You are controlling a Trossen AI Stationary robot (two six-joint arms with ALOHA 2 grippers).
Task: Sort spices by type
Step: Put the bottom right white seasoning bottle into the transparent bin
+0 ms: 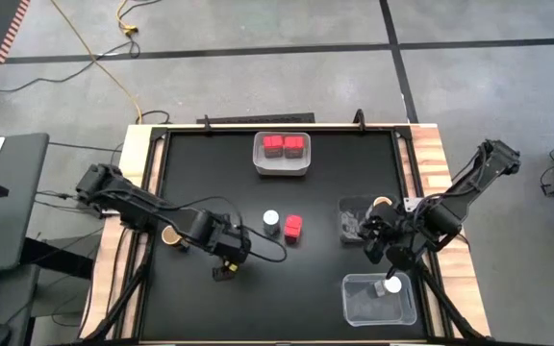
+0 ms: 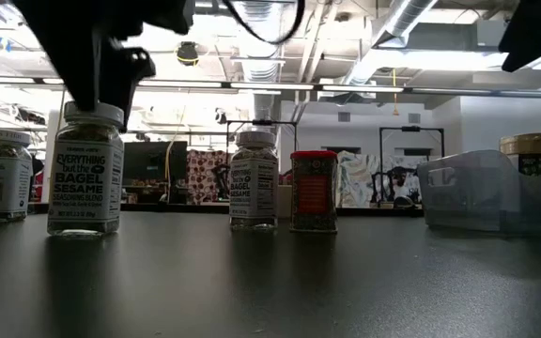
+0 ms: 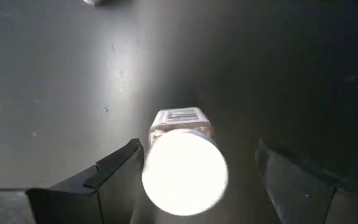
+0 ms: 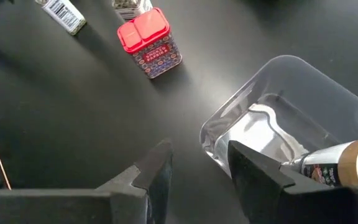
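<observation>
- The black table (image 1: 210, 173) has pale wooden edges and stands on a grey concrete floor (image 1: 258, 29) crossed by dark seams.
- A yellow cable (image 1: 113, 72) trails over the floor at 11 o'clock from the table.
- Overhead run silver ducts (image 2: 411, 19) and long light strips (image 2: 242, 86).

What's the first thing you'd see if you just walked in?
Probably the two red boxes in the white bin at the table's far edge. Next, the left tool, open around a white-lidded jar, near the front. Another red box stands mid-table.
</observation>
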